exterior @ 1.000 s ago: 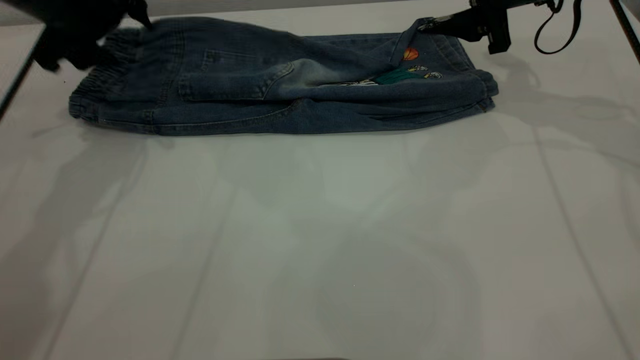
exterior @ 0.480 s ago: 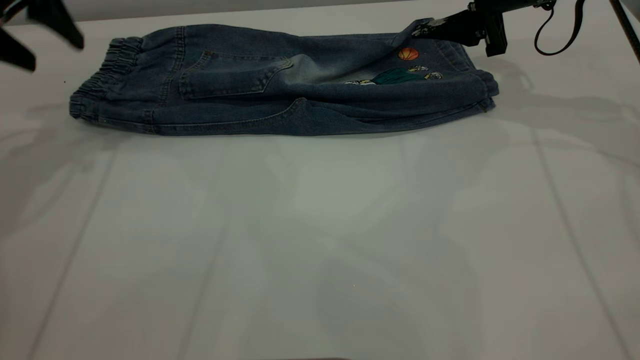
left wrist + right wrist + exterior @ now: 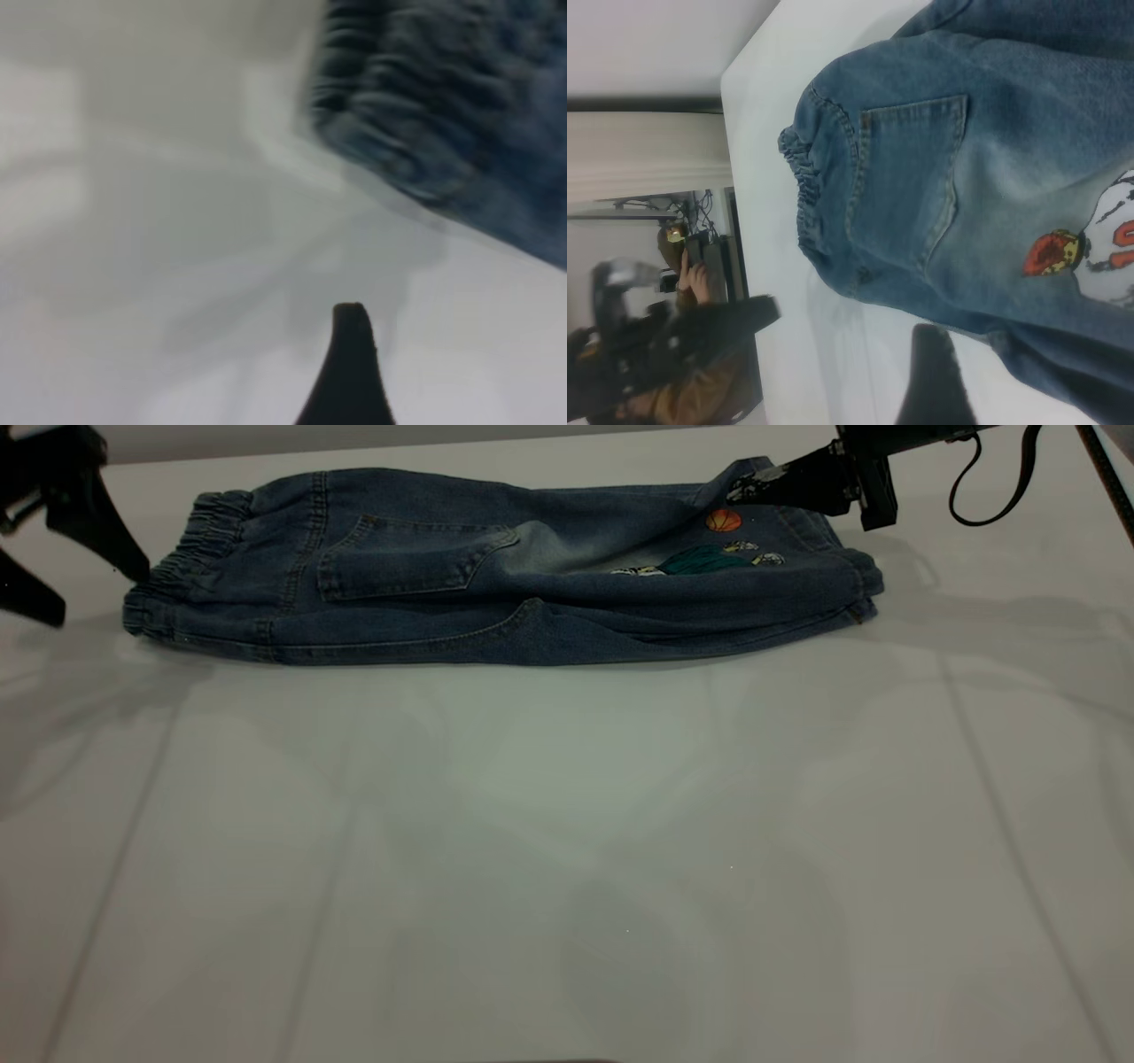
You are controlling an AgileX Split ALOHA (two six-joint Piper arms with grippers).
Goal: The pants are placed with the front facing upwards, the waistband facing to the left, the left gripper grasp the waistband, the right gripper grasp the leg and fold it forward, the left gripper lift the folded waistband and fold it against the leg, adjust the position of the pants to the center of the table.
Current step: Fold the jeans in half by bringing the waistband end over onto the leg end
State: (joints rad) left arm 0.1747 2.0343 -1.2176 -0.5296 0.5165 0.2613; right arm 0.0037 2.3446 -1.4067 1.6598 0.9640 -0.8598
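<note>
While the pants [image 3: 496,567] lie folded lengthwise at the far side of the table [image 3: 567,850], waistband [image 3: 177,571] to the left, the right gripper [image 3: 753,485] hovers part open above the leg end, by the orange ball patch [image 3: 724,520]. Left gripper [image 3: 89,589] sits just off the waistband w/ fingers spread, holding nothing. A person [image 3: 682,354] shows in the right wrist view's bkgd.

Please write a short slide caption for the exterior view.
Folded denim pants on white table; open left gripper beside waistband, right gripper at leg.
</note>
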